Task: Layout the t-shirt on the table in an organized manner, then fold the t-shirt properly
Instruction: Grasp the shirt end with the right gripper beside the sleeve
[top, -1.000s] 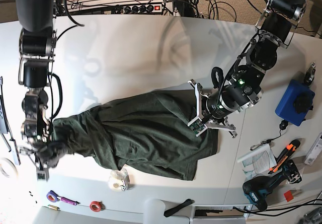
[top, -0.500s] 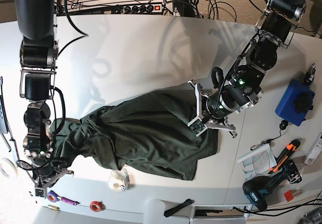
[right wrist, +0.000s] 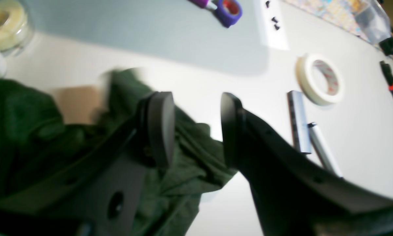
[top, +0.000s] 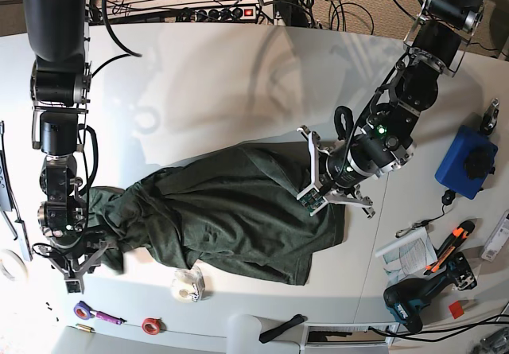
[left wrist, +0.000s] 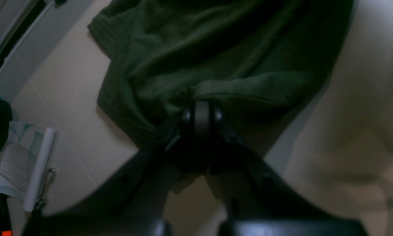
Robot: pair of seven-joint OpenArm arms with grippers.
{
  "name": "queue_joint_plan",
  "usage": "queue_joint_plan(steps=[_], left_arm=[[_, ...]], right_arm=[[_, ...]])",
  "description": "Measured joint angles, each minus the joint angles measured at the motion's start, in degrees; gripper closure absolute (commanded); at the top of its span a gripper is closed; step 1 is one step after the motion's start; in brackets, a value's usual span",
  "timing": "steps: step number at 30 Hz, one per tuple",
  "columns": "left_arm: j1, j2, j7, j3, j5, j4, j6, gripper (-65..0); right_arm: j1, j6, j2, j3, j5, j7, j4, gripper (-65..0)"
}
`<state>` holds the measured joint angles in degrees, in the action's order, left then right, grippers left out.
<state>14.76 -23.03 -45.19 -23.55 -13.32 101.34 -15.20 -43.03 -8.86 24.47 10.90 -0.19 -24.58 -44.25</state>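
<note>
1. End effector work first: we are pinching a fold of the t-shirt point(top: 231, 215) with the left end effector point(left wrist: 199, 114), while the right end effector point(right wrist: 193, 127) is hanging spread over the shirt's bunched far end.
2. Across the desk point(top: 223, 83) the shirt is lying crumpled, so we are judging this the layout step.
3. Next, we are needing the right one to grip that end and draw the cloth flat.

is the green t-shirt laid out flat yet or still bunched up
Still bunched up. The t-shirt lies wrinkled in a crumpled band on the table, one end pinched in the left gripper, the other beside the open right gripper.
</note>
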Motion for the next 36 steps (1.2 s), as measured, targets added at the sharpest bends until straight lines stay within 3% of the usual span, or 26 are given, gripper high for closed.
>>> queue_joint_plan(steps=[1, 3, 5, 7, 9, 11, 22, 30, 36], left_arm=[[0.0, 0.0, 0.0, 0.0, 0.0, 0.0, -0.02, 0.0], [0.02, 0.0, 0.02, 0.0, 0.0, 0.0, -0.02, 0.0], [0.0, 0.0, 0.02, 0.0, 0.0, 0.0, 0.0, 0.0], [0.0, 0.0, 0.0, 0.0, 0.0, 0.0, -0.02, 0.0], [0.02, 0.0, 0.0, 0.0, 0.0, 0.0, -0.57, 0.0], [0.0, 0.02, 0.04, 0.0, -0.02, 0.0, -1.33, 0.0], [0.0, 0.0, 0.04, 0.0, -0.2, 0.0, -1.33, 0.0], [0.02, 0.0, 0.07, 0.0, -0.22, 0.0, -1.33, 0.0], [0.0, 0.0, 0.04, 0.0, -0.22, 0.0, -1.33, 0.0]], right_arm=[[-0.07, 1.88, 0.11, 0.0, 0.11, 0.07, -0.11, -23.2], [-0.17, 8.74, 0.07, -0.81, 0.24, -1.22, -0.66, -23.2], [-0.17, 11.5, 0.24, -2.54, 0.15, -3.52, -1.11, -23.2], [-0.13, 10.05, 0.28, -4.74, 0.31, -5.27, -1.14, -23.1], [0.17, 3.02, 0.42, -6.73, 4.17, -7.3, -1.16, -23.1], [1.2, -0.09, -0.04, -7.8, 6.32, -7.69, -1.16, -23.1], [6.21, -1.07, -2.93, -7.93, 6.05, -3.5, -0.94, -23.2], [5.88, -1.18, -4.72, -7.98, 2.58, 10.32, 8.5, -23.2], [6.03, -1.05, -5.66, -8.11, 0.11, 17.18, 15.02, -23.2]])
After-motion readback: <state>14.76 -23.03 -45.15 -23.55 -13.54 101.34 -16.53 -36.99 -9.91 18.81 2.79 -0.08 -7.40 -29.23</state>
